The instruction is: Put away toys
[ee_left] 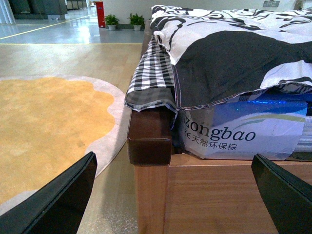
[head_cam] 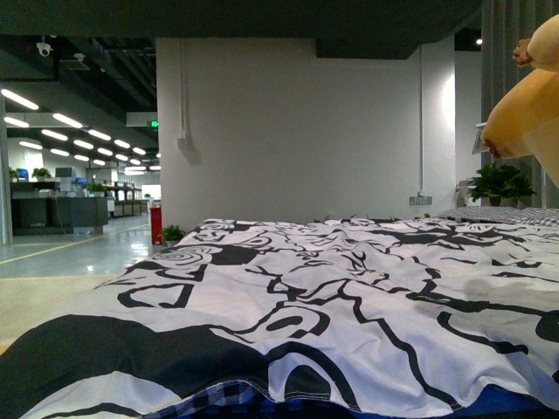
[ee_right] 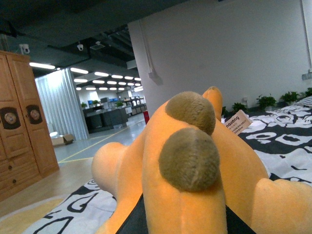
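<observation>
Counts: one plush (head_cam: 527,118); one bed (ee_left: 148,141); one duvet (head_cam: 306,297); one rug (ee_left: 44,131); one wardrobe (ee_right: 22,122); two claws
Left claw (ee_left: 173,163): jaws are spread wide; nothing is held; it is set low beside the bed and pointed at the dark wooden corner post; the rug lies on the floor to one side
Bed: a checked sheet (ee_left: 153,73) hangs over the corner; the mattress is wrapped in printed plastic under the duvet
Duvet: black-and-white pattern; it is spread, rumpled, over the whole bed across the front view
Plush look: soft, orange-yellow, rounded; two brownish tips (ee_right: 190,161) are seen close up in the right wrist view; one paper tag (ee_right: 238,122) sticks out from its side; stubby limbs are seen either side of the body
Plush place: it is held aloft at the far right of the front view, well clear of the duvet and partly cut by the frame edge
Right claw (ee_right: 185,222): it is raised above the bed; only dark slivers are seen under the plush; it is closed on the plush, which is carried by nothing else
</observation>
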